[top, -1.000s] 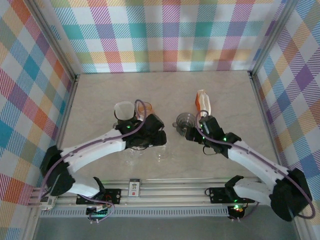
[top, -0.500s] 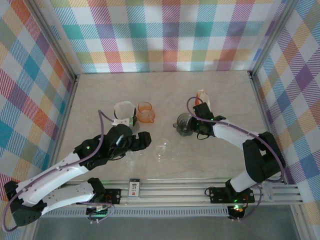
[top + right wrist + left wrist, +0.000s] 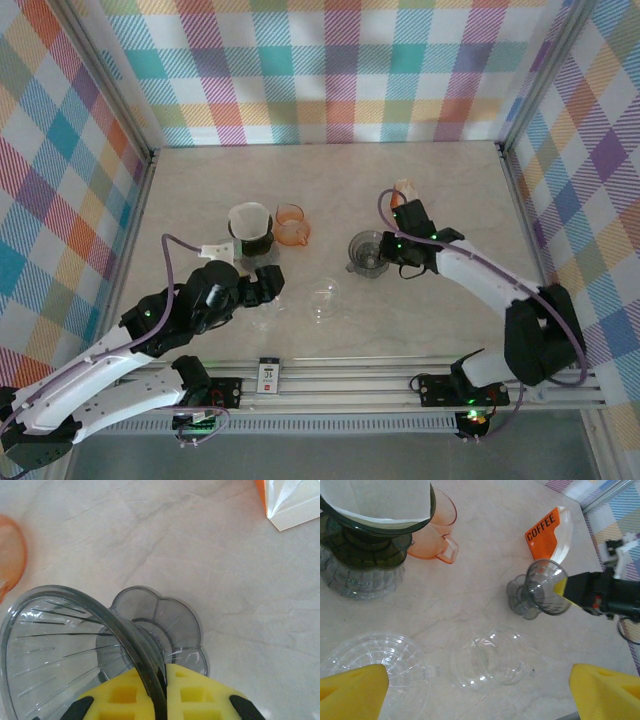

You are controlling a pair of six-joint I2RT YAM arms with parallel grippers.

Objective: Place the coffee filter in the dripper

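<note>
My left gripper point(image 3: 480, 692) hangs high over the table point(image 3: 485, 545), its yellow fingers point(image 3: 352, 687) spread wide with nothing between them; beneath it lie a clear glass cup point(image 3: 490, 657) and, just to its left, a clear lid point(image 3: 375, 655); neither touches me. The white coffee filter point(image 3: 375, 497) sits in the mouth of a dark dripper point(image 3: 370, 540), which stands on a glass server point(image 3: 360, 580) at the far left; an orange cup point(image 3: 432, 535) stands just beside it, handle toward me. My right gripper point(image 3: 162, 687) is closed tight on the rim of the grey dripper point(image 3: 60, 645); one yellow pad point(image 3: 125, 695) lies inside the cone and the other outside, the thin wall pinched between them; its cone is empty and its scalloped foot shows beyond the rim; whether that foot rests flat on the table I cannot tell. The coffee bag point(image 3: 545, 535) lies just past the grey dripper, well apart from the filter.
</note>
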